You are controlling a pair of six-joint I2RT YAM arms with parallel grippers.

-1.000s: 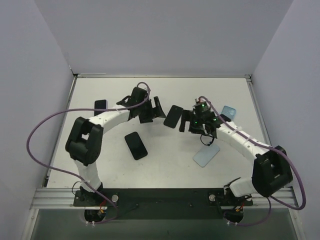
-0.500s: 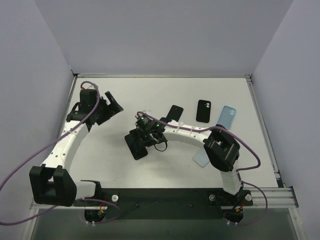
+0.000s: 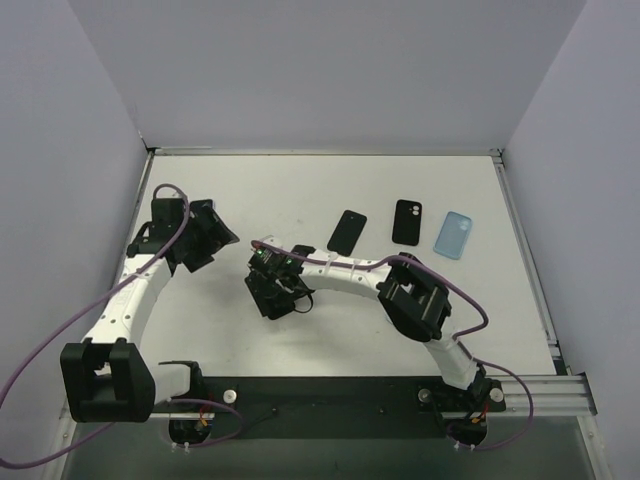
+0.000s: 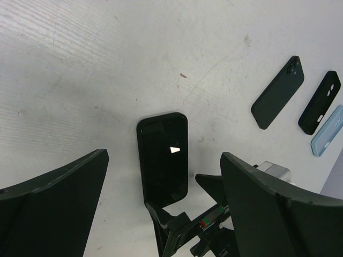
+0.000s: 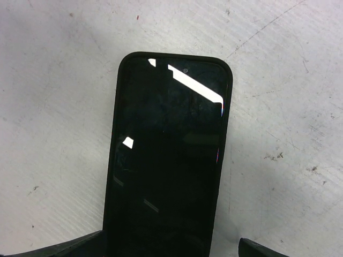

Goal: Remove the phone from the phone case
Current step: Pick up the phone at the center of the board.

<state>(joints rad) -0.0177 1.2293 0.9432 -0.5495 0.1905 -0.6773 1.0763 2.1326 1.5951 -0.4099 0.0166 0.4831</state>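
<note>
A black phone in a black case [image 3: 279, 304] lies screen up on the white table, left of centre. It also shows in the left wrist view [image 4: 162, 158] and fills the right wrist view [image 5: 166, 160]. My right gripper [image 3: 268, 290] is low over its near end, open, one finger on each side of the phone [image 5: 171, 249]. My left gripper [image 3: 215, 238] is open wide and empty, above the table to the phone's left, its camera looking down at the phone [image 4: 163, 155].
A dark phone-shaped slab [image 3: 347, 231], a black case [image 3: 406, 221] and a light blue case [image 3: 453, 235] lie in a row at the back right. They also show in the left wrist view [image 4: 277, 92]. Grey walls stand at the left, back and right table edges.
My right arm has swung left across the table and come down over the phone. My left arm has drawn back to the left side, gripper still open.
</note>
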